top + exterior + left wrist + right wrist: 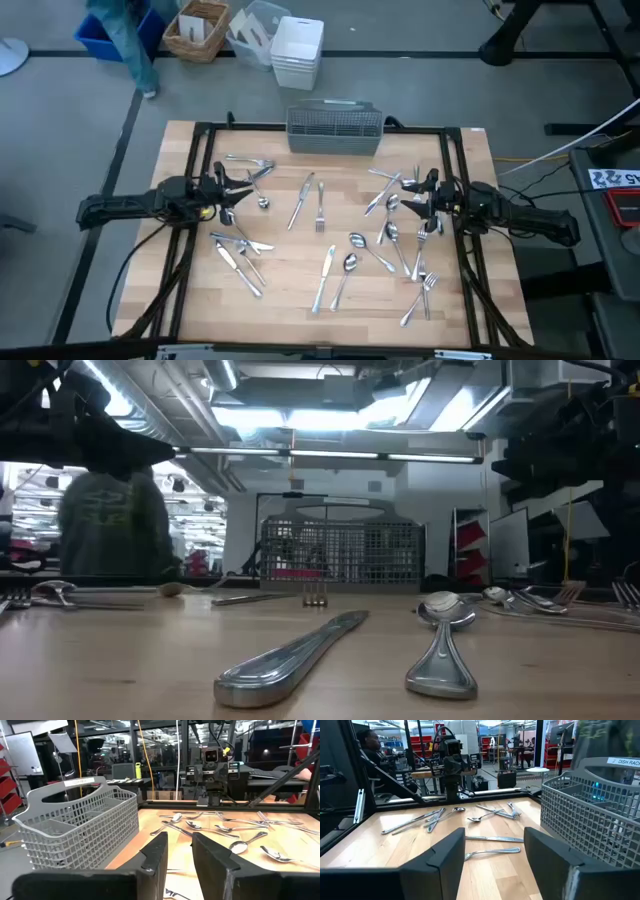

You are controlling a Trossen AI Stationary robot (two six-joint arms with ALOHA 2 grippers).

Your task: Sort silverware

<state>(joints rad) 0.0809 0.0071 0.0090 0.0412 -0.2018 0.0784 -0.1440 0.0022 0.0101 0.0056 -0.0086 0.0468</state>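
Note:
The silverware lies scattered flat on the wooden table: a knife [300, 200] and a fork [320, 208] in the middle, spoons [350, 262] nearer the front, and heaps at the left [240, 255] and right [400, 235]. The grey mesh caddy [335, 130] stands at the far edge. My left gripper [228, 193] hovers over the table's left side, open by a narrow gap [179, 837], with nothing between its fingers. My right gripper [412, 195] hovers over the right-hand heap, half open [495, 832] and holding nothing. The two grippers point level at each other.
Dark frame rails [200, 160] run along the table's sides. Beyond the far edge stand stacked white bins [297, 50] and a wicker basket [197, 30], and a person [125, 40] stands at the back left. In the low view, a knife [290, 655] and a spoon [445, 645] lie near the front edge.

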